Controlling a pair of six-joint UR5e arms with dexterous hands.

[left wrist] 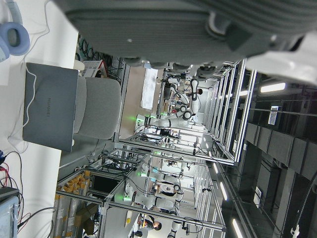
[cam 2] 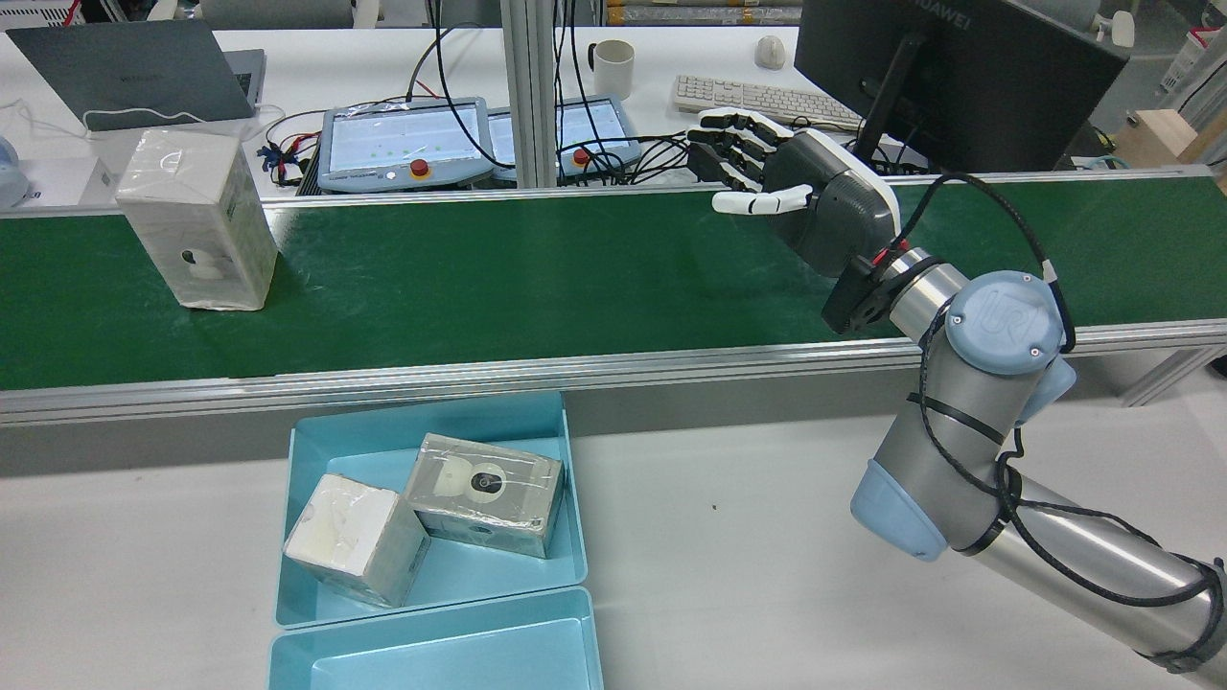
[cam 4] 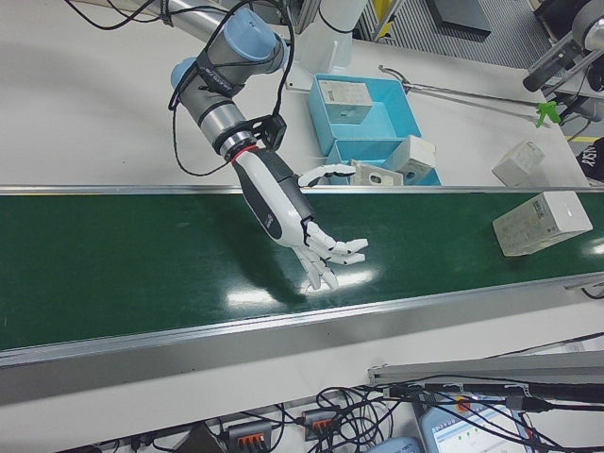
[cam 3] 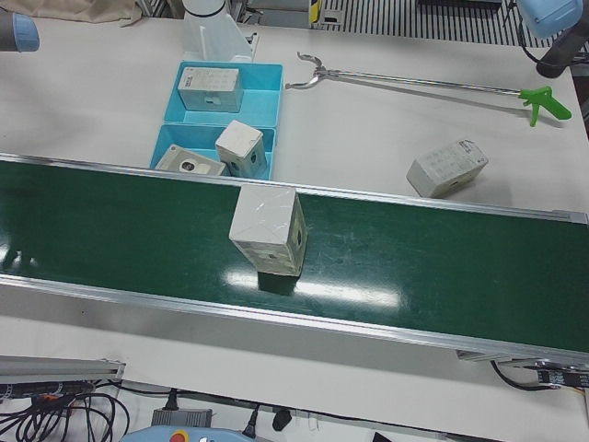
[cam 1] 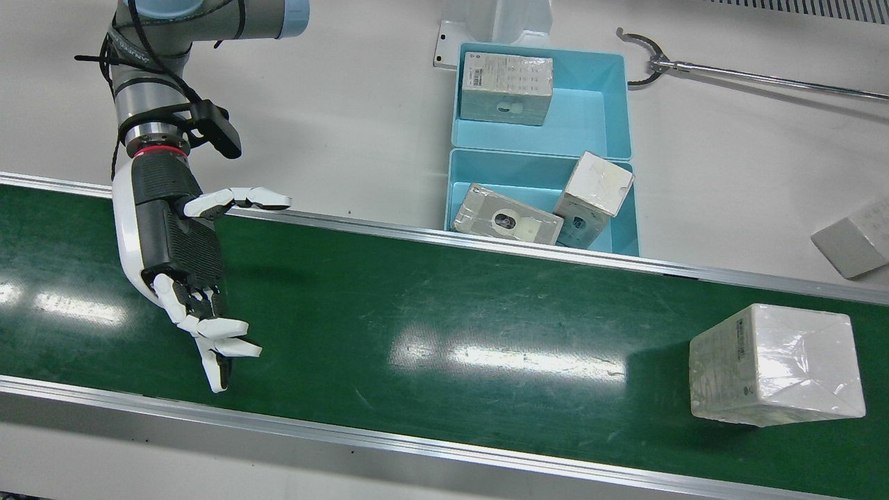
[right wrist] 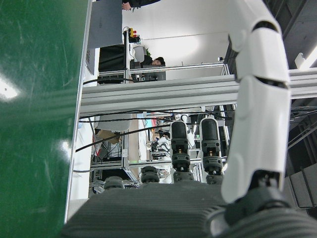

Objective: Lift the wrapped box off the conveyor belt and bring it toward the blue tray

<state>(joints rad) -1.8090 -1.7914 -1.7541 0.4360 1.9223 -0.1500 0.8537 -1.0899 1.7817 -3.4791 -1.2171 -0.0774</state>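
Observation:
The wrapped box point(cam 1: 778, 375) stands on the green conveyor belt point(cam 1: 451, 312), far from my right hand. It also shows in the rear view point(cam 2: 196, 220), the left-front view point(cam 3: 269, 230) and the right-front view point(cam 4: 543, 224). My right hand point(cam 1: 187, 278) hovers over the belt with its fingers spread and holds nothing; it also shows in the rear view point(cam 2: 786, 187) and the right-front view point(cam 4: 302, 231). Two blue trays point(cam 1: 451, 194) sit beside the belt on the robot's side, and both hold wrapped boxes. Of my left hand point(left wrist: 173, 25) only the palm shows, in its own view.
A loose wrapped box point(cam 1: 854, 239) lies on the white table beyond the trays. A long reacher tool point(cam 1: 764, 76) lies near it. Teach pendants point(cam 2: 393, 144), a laptop point(cam 2: 134, 72) and a monitor point(cam 2: 959, 77) stand beyond the belt's far side.

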